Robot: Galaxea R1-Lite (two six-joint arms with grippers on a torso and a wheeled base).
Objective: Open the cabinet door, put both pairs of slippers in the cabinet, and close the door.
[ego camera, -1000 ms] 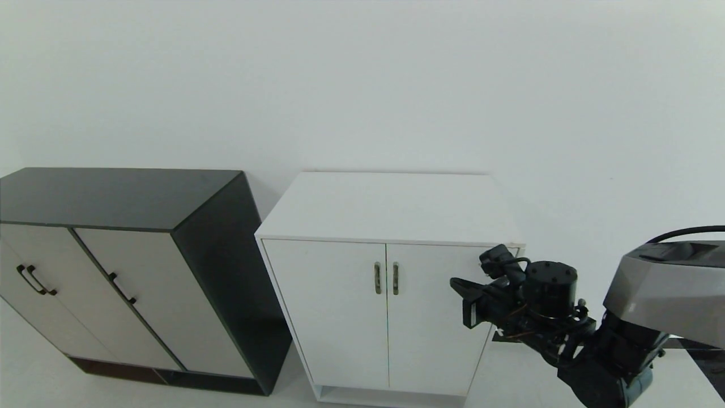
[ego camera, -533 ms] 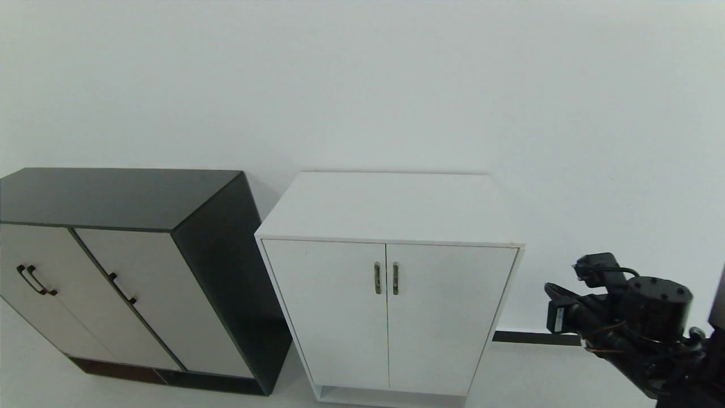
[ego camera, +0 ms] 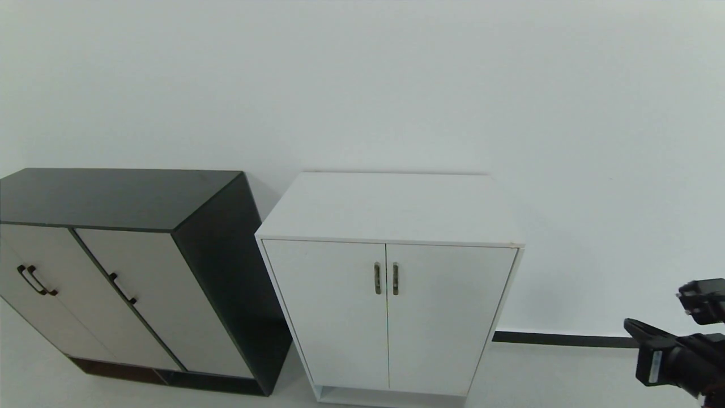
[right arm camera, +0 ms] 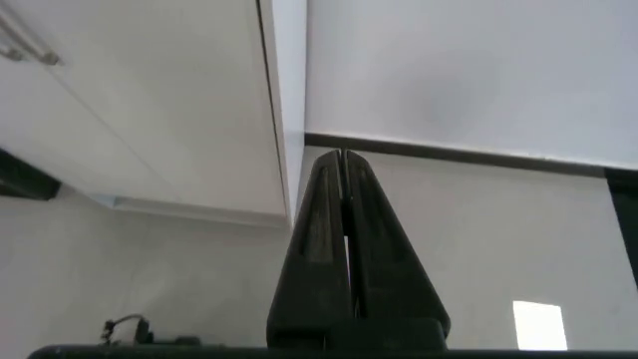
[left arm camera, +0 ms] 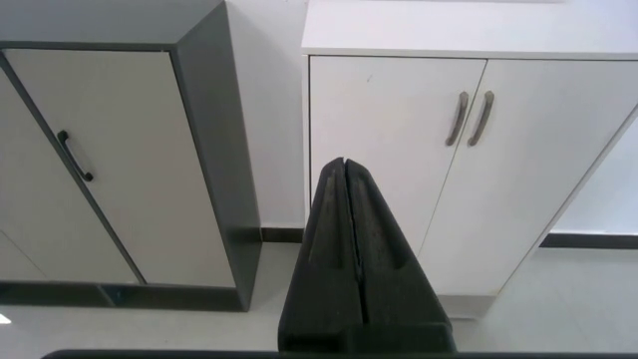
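A plain white wall (ego camera: 362, 85) and a pale floor (ego camera: 538, 379) lie before me in the head view, with a dark baseboard strip (ego camera: 561, 339) where they meet. The white cabinet (ego camera: 391, 207) stands against the wall. Its two doors (ego camera: 334, 311) are both shut, and the pair of handles (ego camera: 386, 278) sits side by side at the seam. Just beside it on my left stands a dark cabinet (ego camera: 221, 255) with pale grey fronts (ego camera: 130, 300). My right claw (ego camera: 634, 328) hangs low at the far right, well apart from the white cabinet and pointing toward it.

From my left wrist, my left claw (left arm camera: 345, 175) is closed, its two fingers pressed flat together with nothing between them. It points at the left door of the white cabinet (left arm camera: 399, 130) and does not touch it.

From my right wrist, my right claw (right arm camera: 344, 165) is closed too, with its fingers together and empty. Past its tip are the lower part of the white cabinet (right arm camera: 150, 100), the floor and the baseboard strip (right arm camera: 459, 155).
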